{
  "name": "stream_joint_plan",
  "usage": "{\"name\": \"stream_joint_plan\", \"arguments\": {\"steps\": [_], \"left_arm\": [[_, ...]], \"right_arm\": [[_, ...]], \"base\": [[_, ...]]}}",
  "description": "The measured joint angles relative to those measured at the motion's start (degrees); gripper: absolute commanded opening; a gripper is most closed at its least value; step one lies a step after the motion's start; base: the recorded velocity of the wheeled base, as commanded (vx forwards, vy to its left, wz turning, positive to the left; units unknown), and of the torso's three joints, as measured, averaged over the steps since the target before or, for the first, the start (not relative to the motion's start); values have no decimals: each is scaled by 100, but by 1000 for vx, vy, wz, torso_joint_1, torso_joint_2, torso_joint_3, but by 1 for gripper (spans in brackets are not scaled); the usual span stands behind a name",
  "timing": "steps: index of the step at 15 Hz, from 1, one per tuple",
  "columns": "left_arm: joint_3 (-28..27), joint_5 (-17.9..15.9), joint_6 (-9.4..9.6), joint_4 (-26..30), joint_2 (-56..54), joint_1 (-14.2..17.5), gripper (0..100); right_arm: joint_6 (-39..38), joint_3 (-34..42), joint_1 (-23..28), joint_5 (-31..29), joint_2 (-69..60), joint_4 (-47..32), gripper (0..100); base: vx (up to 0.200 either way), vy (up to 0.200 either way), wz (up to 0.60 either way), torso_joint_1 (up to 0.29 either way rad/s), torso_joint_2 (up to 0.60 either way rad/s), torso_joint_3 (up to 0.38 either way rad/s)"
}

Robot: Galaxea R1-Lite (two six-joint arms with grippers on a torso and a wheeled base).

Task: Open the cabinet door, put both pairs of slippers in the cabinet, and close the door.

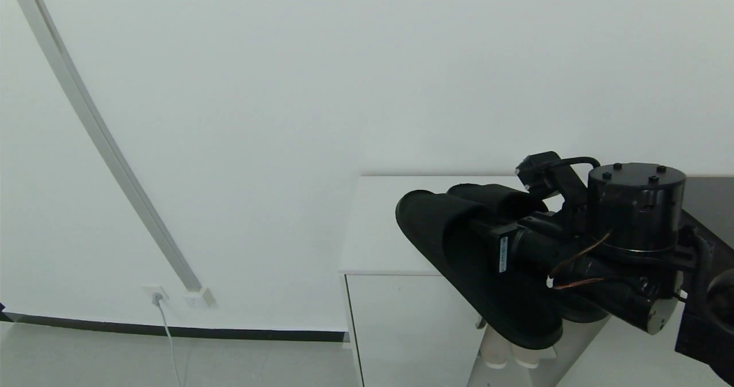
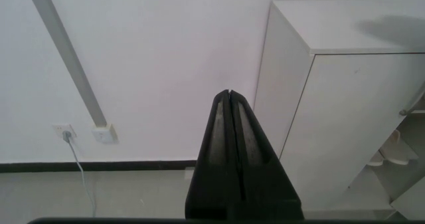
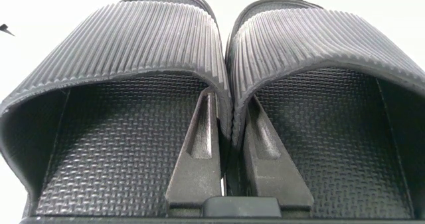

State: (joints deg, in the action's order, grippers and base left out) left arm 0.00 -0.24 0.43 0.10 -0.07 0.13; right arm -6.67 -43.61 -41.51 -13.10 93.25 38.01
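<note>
My right gripper [image 1: 507,243] is raised in front of the white cabinet [image 1: 401,318] and is shut on a pair of black slippers [image 1: 459,243]. In the right wrist view one finger sits inside each ribbed slipper [image 3: 146,64], pinching their inner walls together at my right gripper [image 3: 229,117]. A white pair of slippers [image 2: 392,151] lies inside the cabinet [image 2: 325,117], where its right side stands open; they also show below the black pair as white slippers [image 1: 510,355]. My left gripper [image 2: 229,94] is shut with nothing in it, off to the cabinet's left and facing the wall.
The cabinet's flat white top [image 1: 390,226] stands against a plain white wall. A grey cable duct [image 1: 97,129] runs down the wall to a socket [image 1: 153,294] with a cord. Grey floor [image 1: 172,358] lies left of the cabinet.
</note>
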Motion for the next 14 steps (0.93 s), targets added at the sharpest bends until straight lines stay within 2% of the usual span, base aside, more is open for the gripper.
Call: {"name": "stream_joint_plan", "arguments": {"steps": [12,14], "left_arm": [[0,20,-16,0,0,-2,0],[0,22,-18,0,0,0,0]], "right_arm": [[-9,6,-127,-33,-20,17,0],[-9,9,-129,-33,-17,17,0]], "base": [[-200,0,0,3,4,4],[0,0,0,0,0,0]]}}
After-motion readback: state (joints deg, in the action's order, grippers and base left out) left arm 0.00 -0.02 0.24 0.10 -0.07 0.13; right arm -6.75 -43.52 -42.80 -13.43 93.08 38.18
